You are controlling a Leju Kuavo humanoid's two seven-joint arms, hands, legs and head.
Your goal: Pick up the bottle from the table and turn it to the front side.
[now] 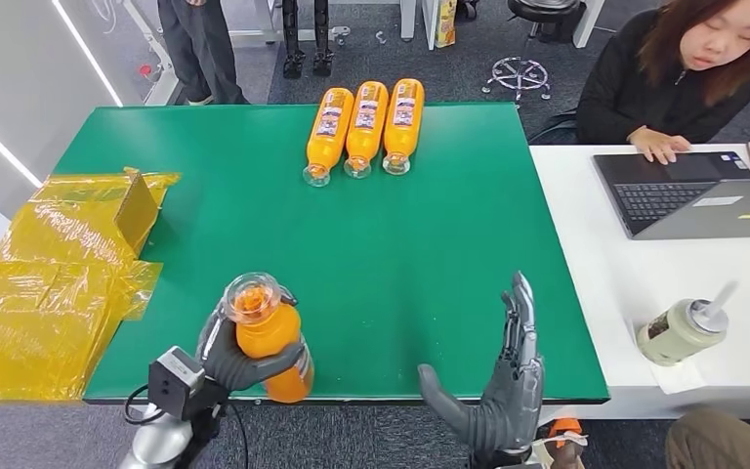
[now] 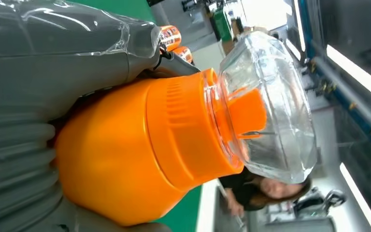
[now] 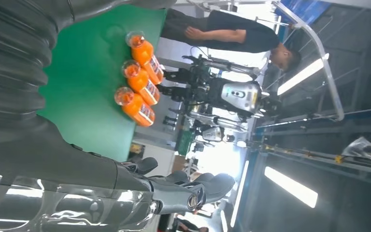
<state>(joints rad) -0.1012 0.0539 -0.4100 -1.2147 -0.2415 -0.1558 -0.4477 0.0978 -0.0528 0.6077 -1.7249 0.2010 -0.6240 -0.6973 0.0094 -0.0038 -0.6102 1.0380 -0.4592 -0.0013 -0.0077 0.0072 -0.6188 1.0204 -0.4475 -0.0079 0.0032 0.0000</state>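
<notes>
Orange bottle (image 1: 267,342) stands upright in the grip of the left hand (image 1: 237,359) at the green table's (image 1: 410,254) near edge; right hand (image 1: 503,391) hovers open, empty.

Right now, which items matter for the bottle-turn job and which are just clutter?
Job:
- held bottle, in the left hand
- right hand, empty, fingers apart
- green table

Lying about:
- three lying bottles
- yellow packaging
- laptop
- cup with straw
</notes>
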